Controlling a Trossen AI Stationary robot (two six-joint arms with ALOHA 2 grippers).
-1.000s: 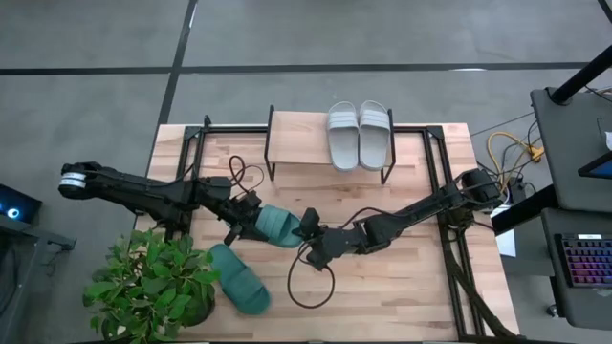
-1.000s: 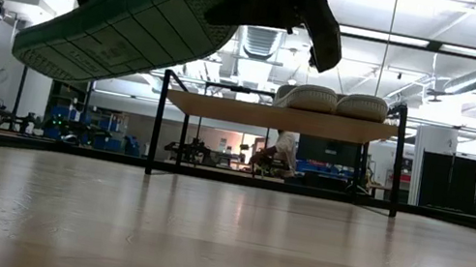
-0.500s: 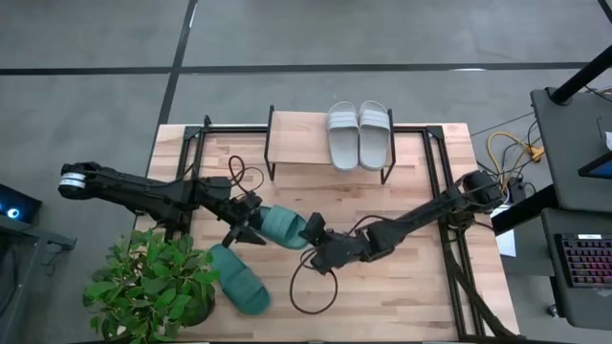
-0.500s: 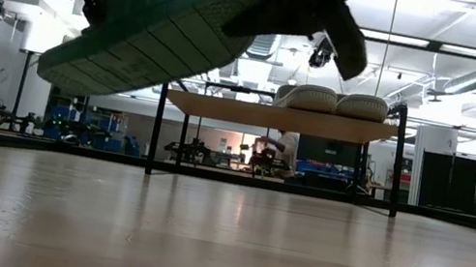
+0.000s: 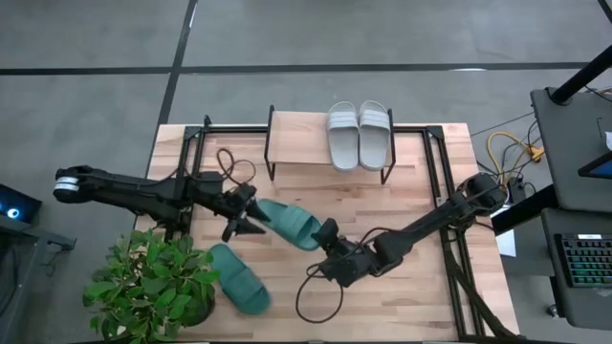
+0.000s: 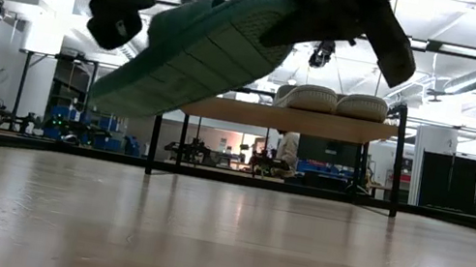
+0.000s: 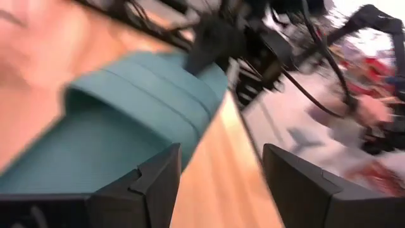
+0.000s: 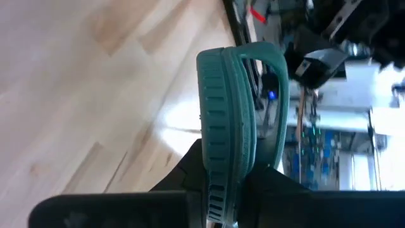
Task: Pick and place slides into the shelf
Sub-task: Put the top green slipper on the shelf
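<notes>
A teal slide hangs in the air over the middle of the table, with my right gripper shut on its right end. My left gripper stands open beside the slide's free left end; in the low view its fingers show apart from the sole. A second teal slide lies flat on the table by the plant. Two light grey slides sit side by side on the board of the shelf at the far edge. My right gripper pinches the sole at its strap end between its two fingers, one on the ribbed underside and one on the footbed side, in front of the strap. The fingers lie along the slide. The slide is lifted clear and slopes down toward its free end.
A potted plant fills the near left corner. A black cable loop hangs over the wood from the right arm. Black frame rails run along both sides. Bare board shows on the shelf to the left of the grey pair.
My left gripper has opened, let go of the teal slide and drawn a little toward the table's left. My right gripper has carried the slide toward the near right. The slide has swung to lie diagonally and tipped steeper, free end lower.
</notes>
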